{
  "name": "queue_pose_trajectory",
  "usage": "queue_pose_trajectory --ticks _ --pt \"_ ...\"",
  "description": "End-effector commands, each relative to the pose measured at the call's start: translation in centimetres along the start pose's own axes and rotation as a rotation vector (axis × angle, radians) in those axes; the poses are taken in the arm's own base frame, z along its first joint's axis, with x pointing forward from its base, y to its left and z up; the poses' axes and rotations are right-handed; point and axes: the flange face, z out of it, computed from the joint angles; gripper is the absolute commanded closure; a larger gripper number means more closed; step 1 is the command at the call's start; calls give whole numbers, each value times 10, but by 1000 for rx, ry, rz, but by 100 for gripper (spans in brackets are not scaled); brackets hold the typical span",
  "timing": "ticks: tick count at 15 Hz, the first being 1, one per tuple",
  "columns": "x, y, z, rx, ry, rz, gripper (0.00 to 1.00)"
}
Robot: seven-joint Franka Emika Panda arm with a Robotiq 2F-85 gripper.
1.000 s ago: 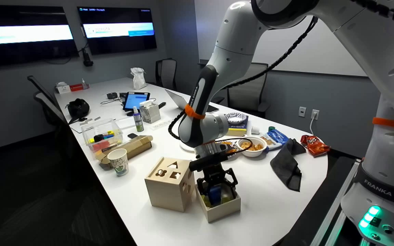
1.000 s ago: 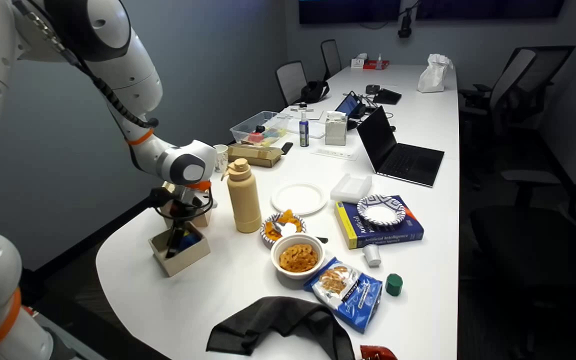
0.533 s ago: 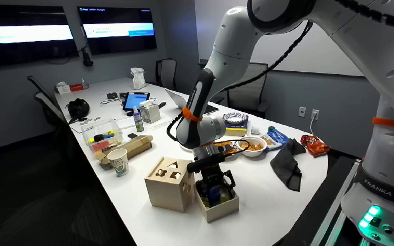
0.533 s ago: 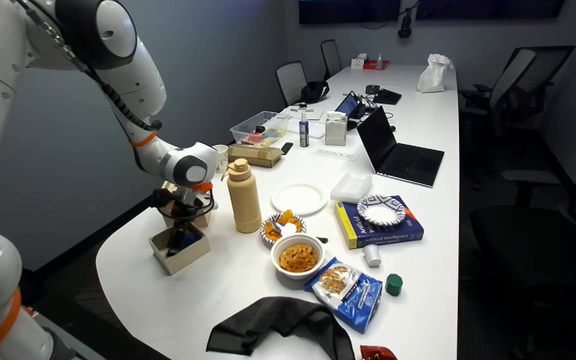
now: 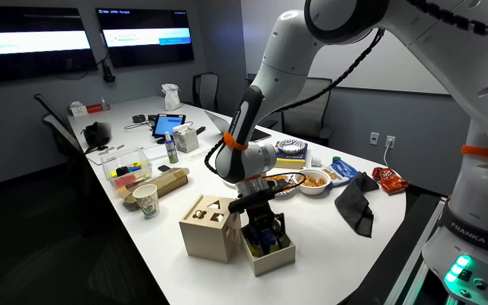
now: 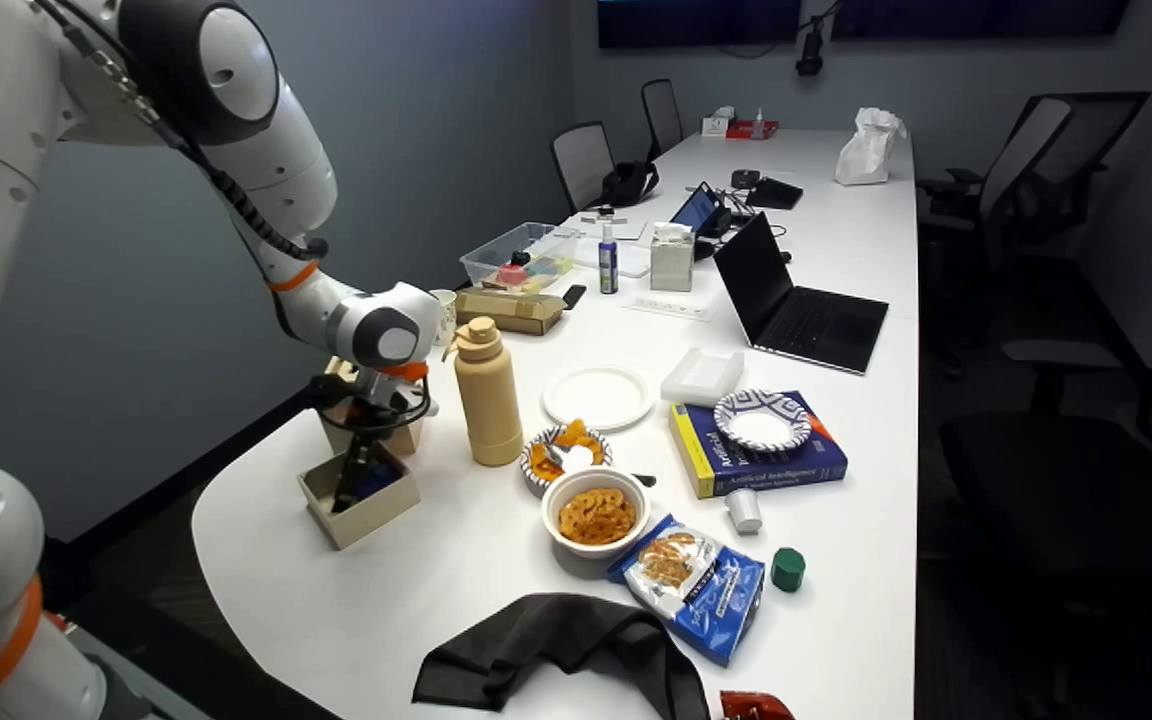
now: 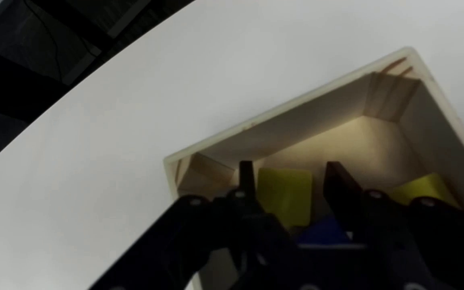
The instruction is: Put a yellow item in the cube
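The cube (image 5: 205,242), a plain light-wood box with cut-out holes, stands in both exterior views, partly behind my arm in one of them. Beside it is a shallow wooden tray (image 5: 277,260), and my gripper (image 7: 290,166) reaches down into it. In the wrist view, a yellow block (image 7: 290,191) lies between the fingers. The left finger (image 7: 247,175) stands close along its side, while a narrow gap shows before the right finger (image 7: 338,183). A second yellow block (image 7: 421,188) sits in the tray, partly covered by the gripper. Below the first, a blue block (image 7: 325,233) shows.
A tan bottle (image 6: 489,395) stands near the tray and the cube. A paper cup (image 5: 146,202) and a cardboard box (image 5: 172,185) are past the cube. A bowl of snacks (image 6: 596,515) and a dark cloth (image 6: 561,640) lie elsewhere on the table (image 5: 324,275).
My gripper's fingers have moved closer together, and the hand has shifted slightly lower in the tray. In an exterior view the tray has slid slightly towards the cube.
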Motion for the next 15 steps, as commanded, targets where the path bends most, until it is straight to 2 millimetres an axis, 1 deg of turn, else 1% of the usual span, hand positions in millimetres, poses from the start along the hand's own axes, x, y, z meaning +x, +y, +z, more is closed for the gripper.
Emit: queue_pose_trajectory --ticks 1,2,3,5,7,11,15 --pt "8 -11 10 -19 9 25 81" --pt "9 -12 9 -19 6 27 86" --pt "9 -11 9 -18 6 29 87" --pt "10 -11 6 -9 8 28 87" --pt "8 -6 1 11 4 25 87" --pt "-1 12 -22 71 41 12 87" --pt "-12 30 -40 118 89 -7 87"
